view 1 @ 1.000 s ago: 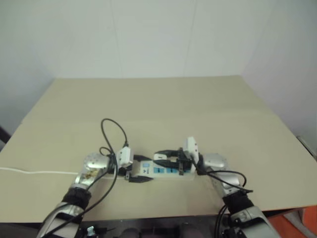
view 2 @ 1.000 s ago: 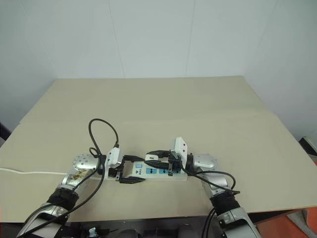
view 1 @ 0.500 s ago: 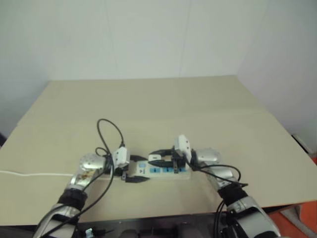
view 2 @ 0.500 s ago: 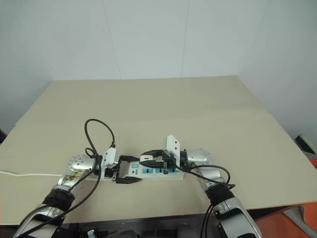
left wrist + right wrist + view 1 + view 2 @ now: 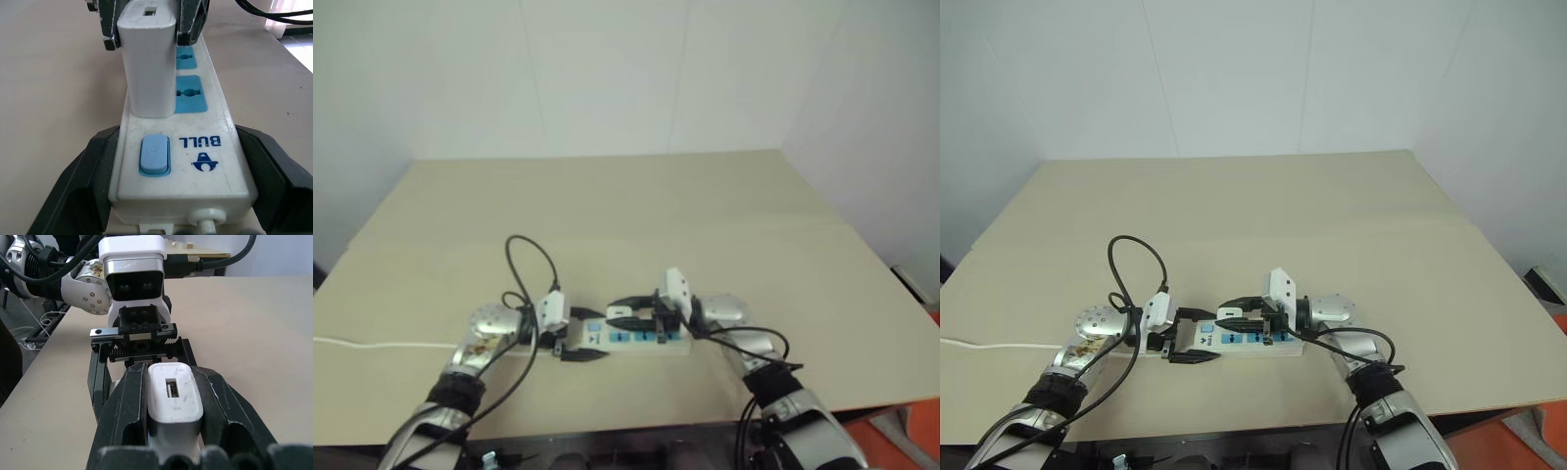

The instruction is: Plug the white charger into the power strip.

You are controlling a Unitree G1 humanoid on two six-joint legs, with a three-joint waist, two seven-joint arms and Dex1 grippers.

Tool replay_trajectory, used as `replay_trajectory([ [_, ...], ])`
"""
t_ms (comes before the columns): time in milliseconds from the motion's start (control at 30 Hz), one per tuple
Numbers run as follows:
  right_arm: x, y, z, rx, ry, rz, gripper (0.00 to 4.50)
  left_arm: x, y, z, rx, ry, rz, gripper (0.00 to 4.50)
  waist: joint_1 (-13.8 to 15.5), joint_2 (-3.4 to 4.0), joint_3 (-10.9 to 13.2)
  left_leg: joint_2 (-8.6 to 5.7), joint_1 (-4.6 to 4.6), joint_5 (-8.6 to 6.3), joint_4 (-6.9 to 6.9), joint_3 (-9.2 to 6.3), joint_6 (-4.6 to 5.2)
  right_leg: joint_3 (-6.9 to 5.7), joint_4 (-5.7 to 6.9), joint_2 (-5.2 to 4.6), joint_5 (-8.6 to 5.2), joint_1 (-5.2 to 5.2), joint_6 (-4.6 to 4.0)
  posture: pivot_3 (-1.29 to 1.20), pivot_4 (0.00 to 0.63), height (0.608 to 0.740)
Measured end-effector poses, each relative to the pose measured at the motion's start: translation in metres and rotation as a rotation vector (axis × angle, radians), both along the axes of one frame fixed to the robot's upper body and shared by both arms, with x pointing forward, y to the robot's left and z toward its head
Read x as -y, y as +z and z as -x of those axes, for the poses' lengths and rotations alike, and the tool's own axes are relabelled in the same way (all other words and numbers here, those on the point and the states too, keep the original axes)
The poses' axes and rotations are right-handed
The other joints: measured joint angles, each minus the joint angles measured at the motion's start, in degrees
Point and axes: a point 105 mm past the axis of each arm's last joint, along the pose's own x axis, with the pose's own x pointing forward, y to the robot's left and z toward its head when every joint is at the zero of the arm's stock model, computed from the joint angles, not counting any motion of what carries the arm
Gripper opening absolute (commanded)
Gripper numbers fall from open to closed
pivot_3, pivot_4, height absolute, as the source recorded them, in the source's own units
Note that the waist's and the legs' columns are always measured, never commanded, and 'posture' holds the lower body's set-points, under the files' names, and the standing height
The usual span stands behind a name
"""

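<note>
Hardly anything has shifted in the last half second: a second back the right claw (image 5: pixel 171 431) sat a touch further right, and now it holds over the strip. It's clamped on the white charger (image 5: pixel 149 68), black fingers (image 5: pixel 124 426) pressing both its sides, and the charger stands upright on the power strip (image 5: pixel 195 152), seated at the socket face nearest the blue switch (image 5: pixel 154 155). The left claw (image 5: pixel 1187 338) is shut on the strip's switch end, a finger (image 5: pixel 83 188) against each long side. The strip lies flat on the tan worktop (image 5: pixel 1263 215), near its front edge, with two blue sockets (image 5: pixel 190 93) showing beyond the charger. A thin white cord (image 5: pixel 989 344) trails off left.
</note>
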Motion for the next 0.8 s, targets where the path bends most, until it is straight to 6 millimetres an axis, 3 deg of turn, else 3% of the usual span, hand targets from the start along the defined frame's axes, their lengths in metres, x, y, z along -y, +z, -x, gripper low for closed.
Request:
replay_trajectory([
  [67,0.005,-0.012,0.000,-0.025,-0.014,0.064,2.35,0.001,0.001,0.001,0.006,-0.003,0.004,3.27,0.2,-0.03,0.0,-0.01,-0.08,0.00,-0.01,0.01,0.00,-0.05,-0.04,-0.01,-0.01,-0.04,-0.02,0.00,0.150,0.740],
  [267,0.008,-0.013,-0.001,-0.033,-0.018,0.088,4.33,0.002,0.001,0.001,0.010,0.003,0.006,3.27,0.4,-0.20,-0.1,0.02,-0.06,0.00,-0.08,-0.04,0.00,-0.03,-0.12,-0.01,-0.02,-0.02,-0.03,0.00,0.150,0.740],
  [333,0.009,-0.013,0.000,-0.032,-0.017,0.093,4.43,0.002,0.001,0.001,0.012,0.007,0.008,3.27,0.5,-0.20,-0.1,0.02,-0.07,0.00,-0.09,-0.07,-0.01,-0.03,-0.17,-0.02,-0.02,-0.03,-0.03,0.00,0.150,0.740],
  [467,0.011,-0.012,-0.001,-0.023,-0.023,0.101,4.50,0.003,-0.006,0.002,-0.005,0.033,-0.008,4.49,0.7,-0.18,-0.1,0.01,-0.10,0.00,-0.15,-0.07,-0.01,-0.03,-0.26,-0.02,-0.02,-0.04,-0.03,0.00,0.150,0.740],
  [700,0.024,-0.001,-0.006,0.029,-0.091,0.100,4.50,0.008,0.011,0.003,0.004,0.058,0.044,4.49,1.5,-0.18,0.2,0.00,-0.54,0.01,-0.15,-0.07,-0.02,-0.10,-0.27,-0.04,0.00,-0.51,-0.04,0.00,0.150,0.740],
  [800,0.055,0.008,-0.008,0.053,-0.177,0.116,4.50,0.000,0.037,0.010,0.027,0.032,0.064,4.49,1.6,-0.20,0.4,-0.09,-1.35,0.03,-0.14,-0.06,-0.06,-0.09,-0.26,-0.11,0.32,-1.26,-0.50,0.00,0.150,0.740],
])
